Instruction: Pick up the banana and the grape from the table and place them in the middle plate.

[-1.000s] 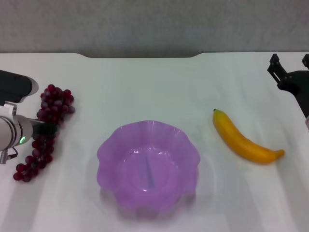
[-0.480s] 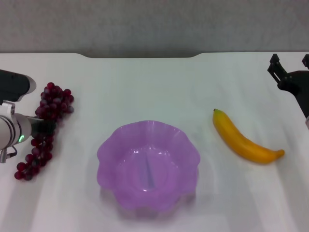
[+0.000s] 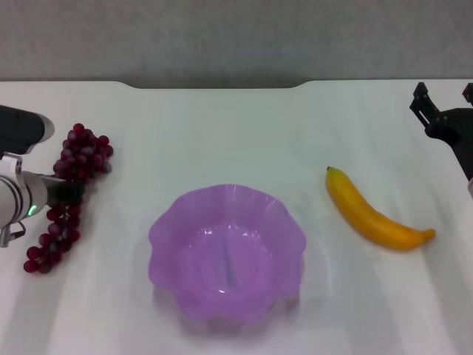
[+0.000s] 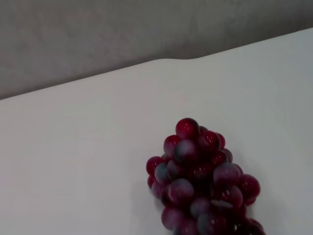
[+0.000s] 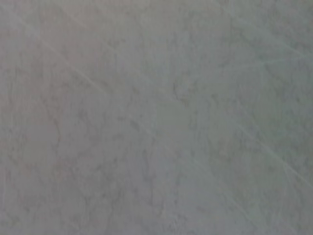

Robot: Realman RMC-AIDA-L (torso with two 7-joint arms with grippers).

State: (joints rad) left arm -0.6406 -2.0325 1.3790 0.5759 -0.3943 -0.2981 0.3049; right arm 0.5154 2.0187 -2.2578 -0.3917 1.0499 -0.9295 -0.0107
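The grape point(image 3: 72, 171), a long dark red-purple bunch, lies at the left of the white table point(image 3: 236, 133). My left gripper point(image 3: 68, 194) sits across the middle of the bunch and appears shut on it. The left wrist view shows the bunch's upper end point(image 4: 203, 181) close up. The purple scalloped middle plate point(image 3: 177, 229) stands empty at the centre front. The yellow banana point(image 3: 373, 214) lies on the table to the right of the plate. My right gripper point(image 3: 443, 95) is open and empty at the far right, behind the banana and apart from it.
The table's far edge meets a grey wall point(image 3: 222, 44). The right wrist view shows only a grey surface point(image 5: 156, 117). White tabletop lies between the plate and each fruit.
My left gripper has shifted slightly back, and the lower end of the grape bunch has moved with it. The right arm, banana and plate have not moved.
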